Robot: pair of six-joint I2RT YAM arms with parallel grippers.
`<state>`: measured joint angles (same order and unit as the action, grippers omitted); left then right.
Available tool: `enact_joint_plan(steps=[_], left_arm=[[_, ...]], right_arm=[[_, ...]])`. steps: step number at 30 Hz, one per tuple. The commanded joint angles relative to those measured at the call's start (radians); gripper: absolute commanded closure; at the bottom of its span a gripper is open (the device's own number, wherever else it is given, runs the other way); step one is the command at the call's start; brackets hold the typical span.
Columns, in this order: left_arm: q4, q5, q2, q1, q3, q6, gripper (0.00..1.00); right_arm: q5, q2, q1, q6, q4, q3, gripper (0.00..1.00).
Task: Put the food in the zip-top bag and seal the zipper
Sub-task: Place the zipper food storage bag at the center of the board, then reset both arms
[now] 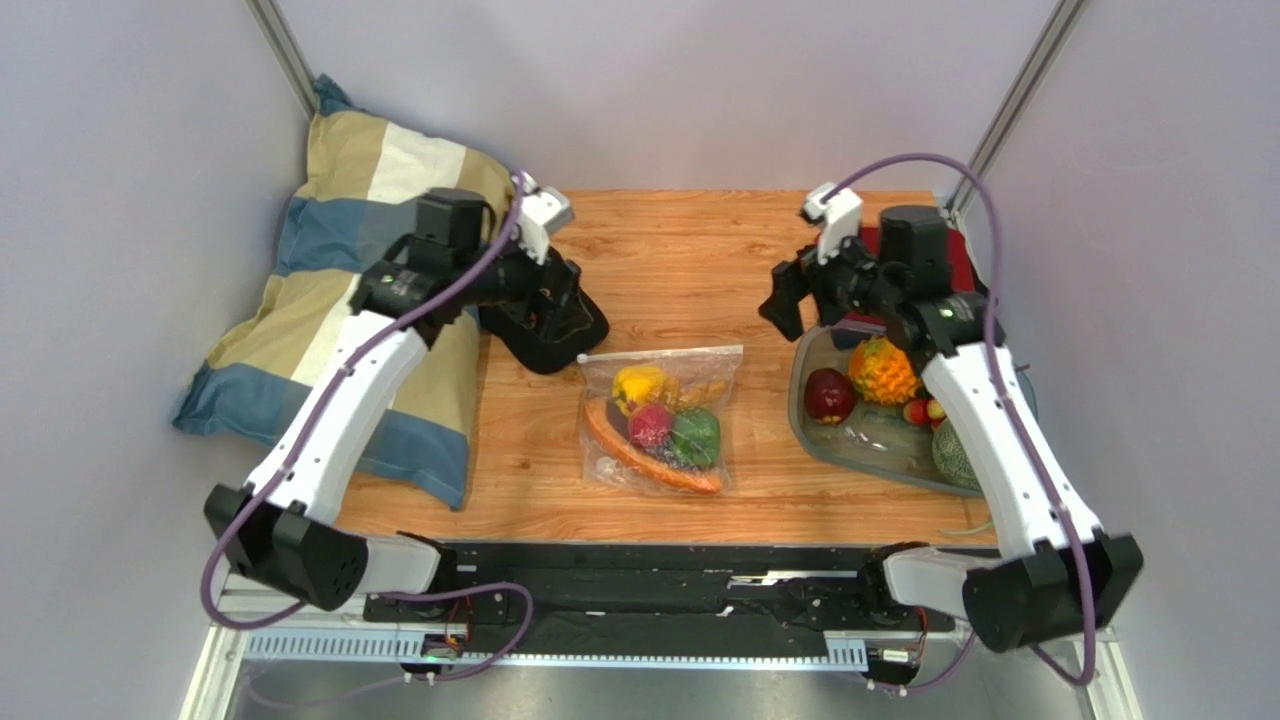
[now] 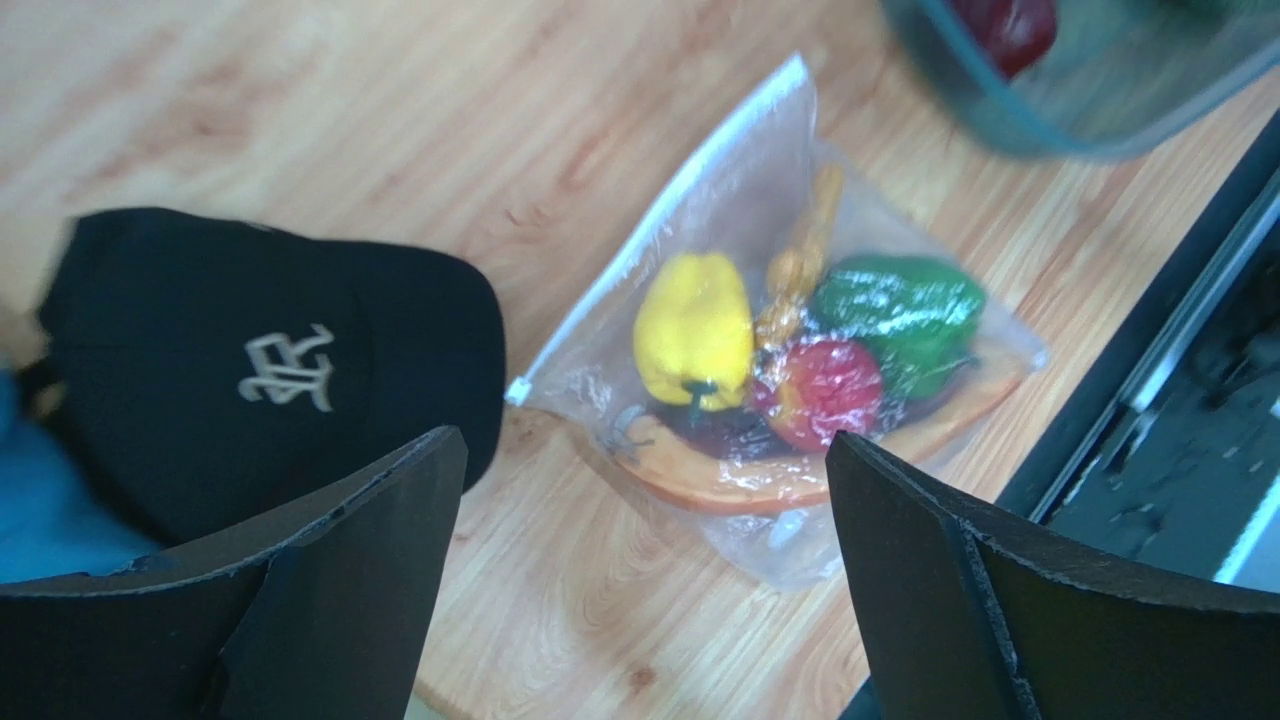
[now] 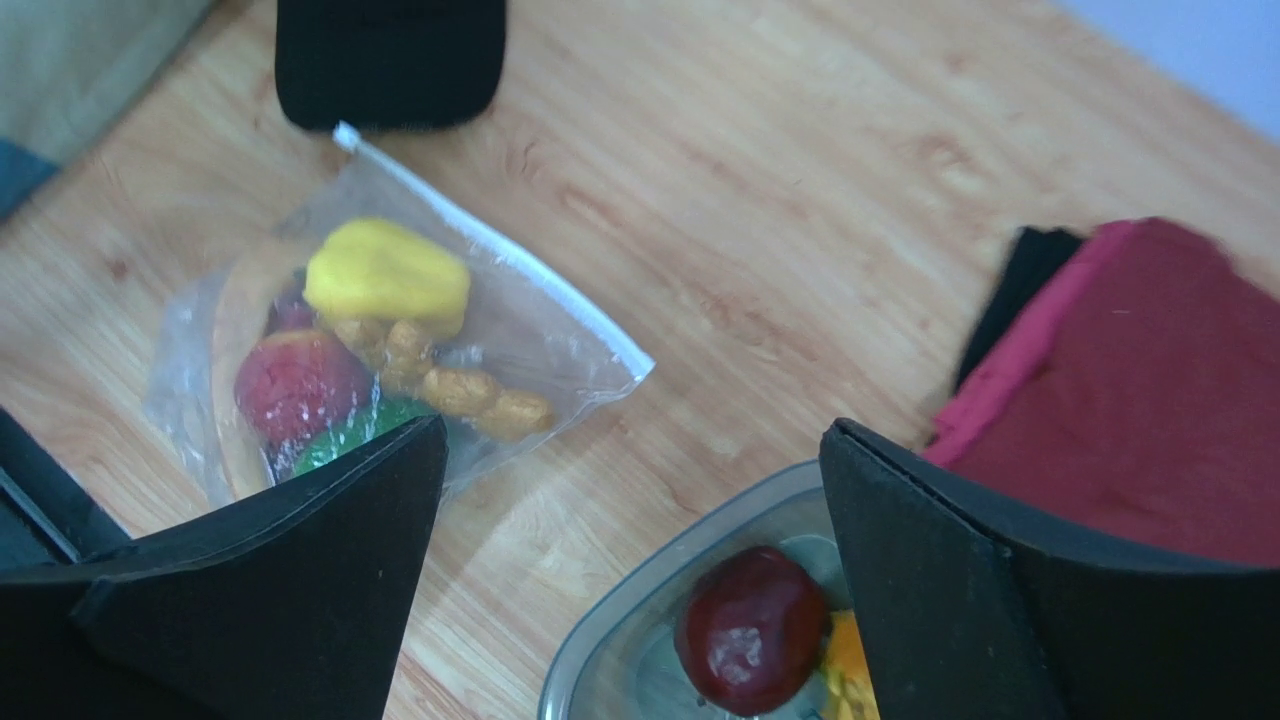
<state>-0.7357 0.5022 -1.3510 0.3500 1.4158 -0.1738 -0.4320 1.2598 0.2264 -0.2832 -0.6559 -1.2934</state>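
- The zip-top bag [image 1: 661, 423] lies flat on the wooden table [image 1: 676, 255], midway between the two arms.
- Inside it are a yellow pepper [image 2: 691, 330], a green pepper [image 2: 902, 308], a red fruit [image 2: 824, 390] and a carrot [image 2: 721, 477].
- The zipper [image 1: 661, 354] runs left to right along the bag's far edge; whether it is sealed cannot be told.
- The left gripper [image 2: 639, 458] hangs with jaws wide and empty, above a black cap [image 2: 271, 360] just beyond the zipper's left end.
- The right gripper [image 3: 631, 435] is likewise wide and empty, off the zipper's right end, over the far rim of the grey tray [image 3: 601, 660].
- More food sits in the tray, including a dark red fruit [image 3: 748, 627].
- Either arm could reach the strip by coming toward the robot; the left looks slightly nearer.
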Motion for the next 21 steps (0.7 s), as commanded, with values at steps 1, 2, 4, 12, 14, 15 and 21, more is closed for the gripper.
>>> enact_joint_plan(steps=[1, 2, 4, 12, 14, 15, 21], left_arm=[[-0.146, 0.062, 0.069, -0.118, 0.148, 0.123, 0.01], [-0.168, 0.061, 0.079, -0.138, 0.167, 0.134, 0.01], [-0.232, 0.056, 0.084, -0.183, 0.207, 0.132, 0.01], [-0.309, 0.095, 0.147, -0.407, 0.108, 0.134, 0.01], [-0.297, 0.079, 0.164, -0.428, 0.055, 0.126, 0.01], [-0.289, 0.075, 0.170, -0.442, 0.040, 0.126, 0.01], [-0.263, 0.009, 0.167, -0.444, 0.021, 0.123, 0.01]], right_arm=[[-0.053, -0.138, -0.111, 0.096, -0.059, -0.053, 0.00], [-0.060, -0.155, -0.136, 0.122, -0.071, -0.050, 0.00], [-0.066, -0.193, -0.217, 0.156, -0.091, -0.035, 0.00], [-0.179, -0.197, -0.496, 0.246, -0.172, 0.077, 0.00], [-0.174, -0.207, -0.499, 0.242, -0.171, 0.107, 0.00], [-0.174, -0.218, -0.499, 0.245, -0.163, 0.118, 0.00], [-0.168, -0.198, -0.498, 0.260, -0.149, 0.114, 0.00]])
